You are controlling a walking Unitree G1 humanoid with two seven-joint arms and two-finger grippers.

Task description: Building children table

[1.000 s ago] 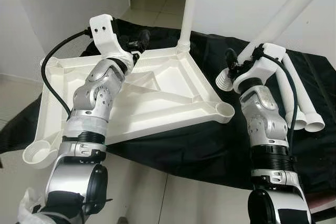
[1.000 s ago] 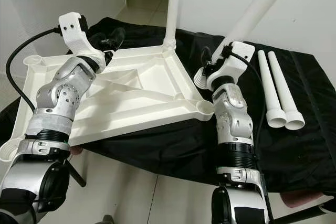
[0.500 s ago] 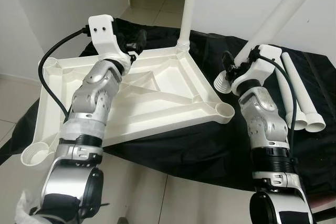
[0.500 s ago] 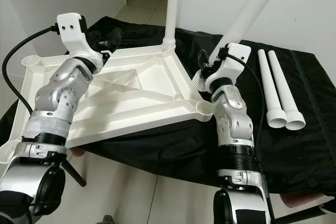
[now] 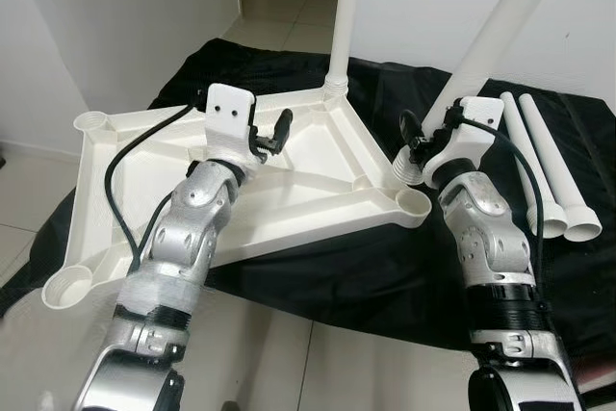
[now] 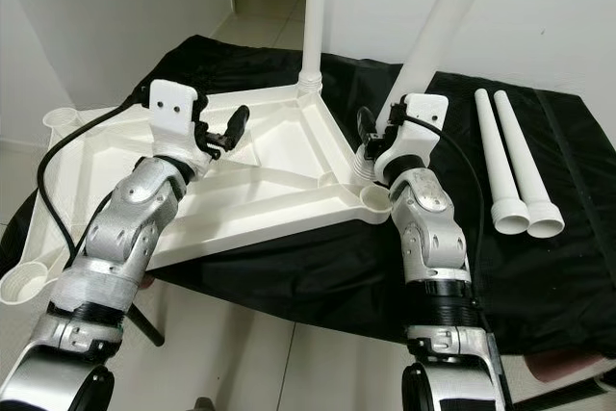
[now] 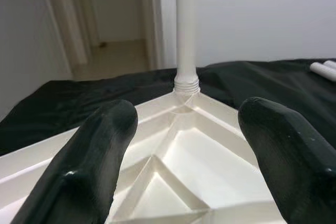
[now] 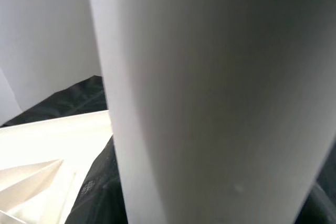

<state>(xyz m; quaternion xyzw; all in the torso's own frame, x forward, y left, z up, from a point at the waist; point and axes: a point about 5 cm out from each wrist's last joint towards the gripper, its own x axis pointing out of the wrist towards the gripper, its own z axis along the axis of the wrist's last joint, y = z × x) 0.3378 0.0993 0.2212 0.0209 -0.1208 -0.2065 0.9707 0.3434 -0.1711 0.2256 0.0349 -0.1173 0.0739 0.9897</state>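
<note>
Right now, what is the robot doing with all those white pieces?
It is building a little table. The tabletop lies upside down on a black cloth, with one leg already standing in the far corner. The right gripper holds a second leg, tilted, with its ribbed end close beside the near right corner socket. The left gripper hovers open over the tabletop, holding nothing. Two spare legs lie on the cloth to the right.
</note>
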